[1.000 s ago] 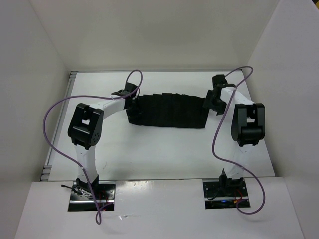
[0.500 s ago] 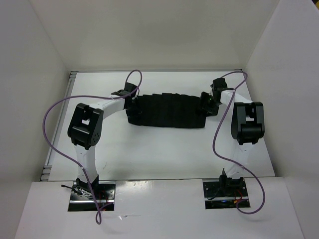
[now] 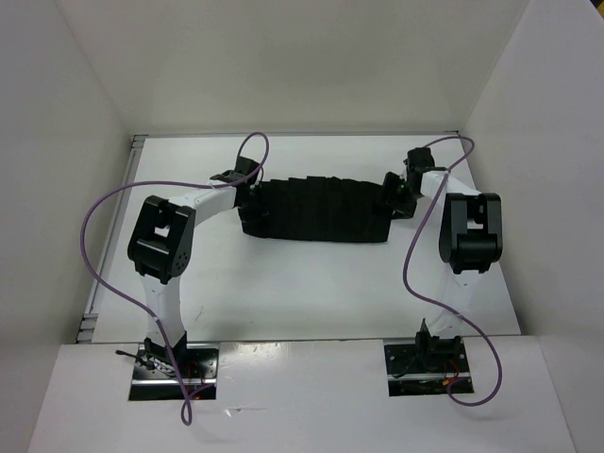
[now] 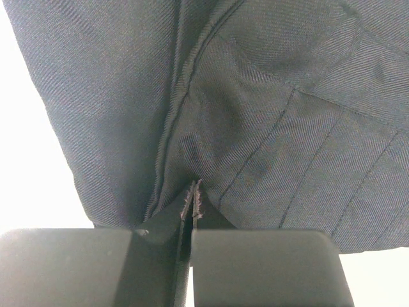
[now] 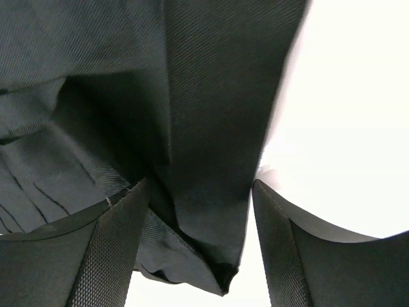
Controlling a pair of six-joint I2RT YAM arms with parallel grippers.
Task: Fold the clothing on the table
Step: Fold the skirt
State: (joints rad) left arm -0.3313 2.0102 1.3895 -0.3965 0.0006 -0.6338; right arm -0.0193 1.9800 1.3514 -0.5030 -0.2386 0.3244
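Observation:
The clothing [image 3: 316, 209], a black pleated garment, lies spread left to right on the far half of the white table [image 3: 283, 283]. My left gripper [image 3: 253, 193] is at its left end. In the left wrist view this gripper [image 4: 192, 192] is shut, with a fold of the clothing [image 4: 255, 96] pinched between its jaws. My right gripper [image 3: 392, 193] is at the garment's right end. In the right wrist view it [image 5: 201, 185] stands open, and a corner of the clothing [image 5: 204, 96] hangs between the fingers [image 5: 121, 243], touching neither pad clearly.
White walls [image 3: 94, 113] close in the table on the left, back and right. Purple cables [image 3: 104, 217] loop from both arms. The arm bases [image 3: 175, 363] are bolted at the near edge. Bare table shows in front of the garment.
My right gripper has slid a little to the left, over the garment's right edge, staying open. The left gripper and the garment have not moved.

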